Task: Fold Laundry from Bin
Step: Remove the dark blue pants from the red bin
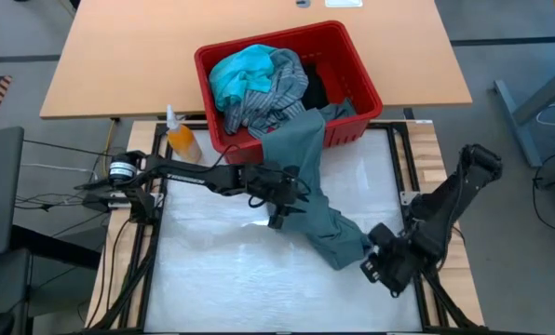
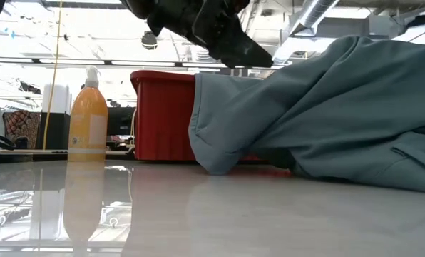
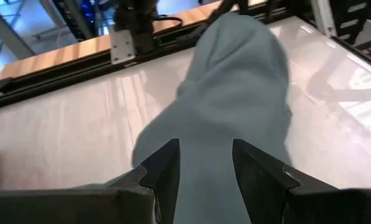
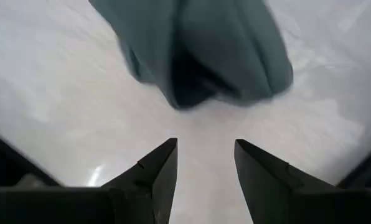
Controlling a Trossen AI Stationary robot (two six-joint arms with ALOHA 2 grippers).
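The grey-green garment point(image 1: 313, 181) trails from the red bin point(image 1: 359, 76) across the white table point(image 1: 203, 279); drawing it fully out calls for a high, steady pull toward open table. The left gripper point(image 3: 205, 168) is parted and empty at its middle. The right gripper point(image 4: 205, 163) hovers parted and empty near its end.
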